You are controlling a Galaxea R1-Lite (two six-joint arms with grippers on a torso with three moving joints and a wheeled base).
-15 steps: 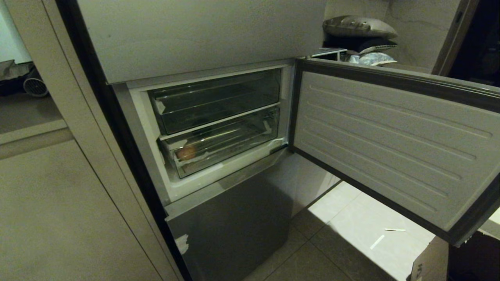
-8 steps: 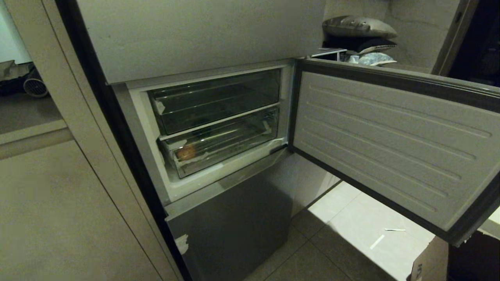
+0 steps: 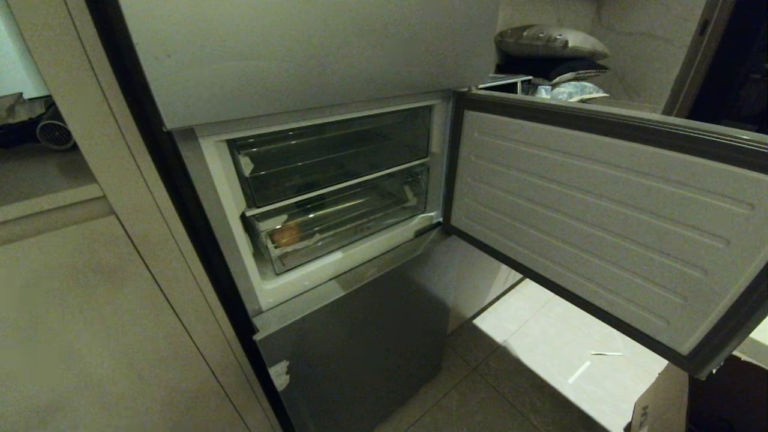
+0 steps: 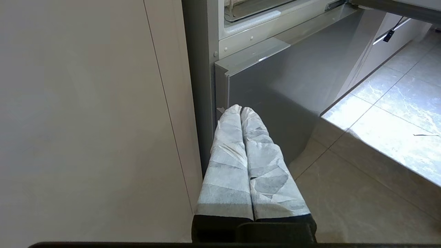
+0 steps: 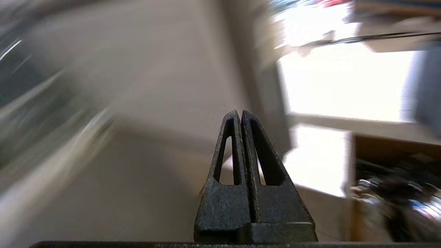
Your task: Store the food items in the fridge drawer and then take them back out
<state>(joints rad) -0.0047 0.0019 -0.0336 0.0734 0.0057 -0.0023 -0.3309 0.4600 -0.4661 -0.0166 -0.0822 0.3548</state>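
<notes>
A dim kitchen, fridge door (image 3: 600, 222) swung open. The orange-tan food item (image 3: 287, 234) lies in the closed fridge drawer (image 3: 342, 219): storing looks done, retrieval remains. Left gripper (image 4: 241, 110) and right gripper (image 5: 240, 115) are both closed, empty.

A grey pillow (image 3: 551, 41) tops clutter beyond the open fridge door (image 3: 606, 222) (ribbed inner panel).

left gripper (image 4: 241, 109) closed, parked – right gripper (image 5: 240, 113) closed, empty
</notes>
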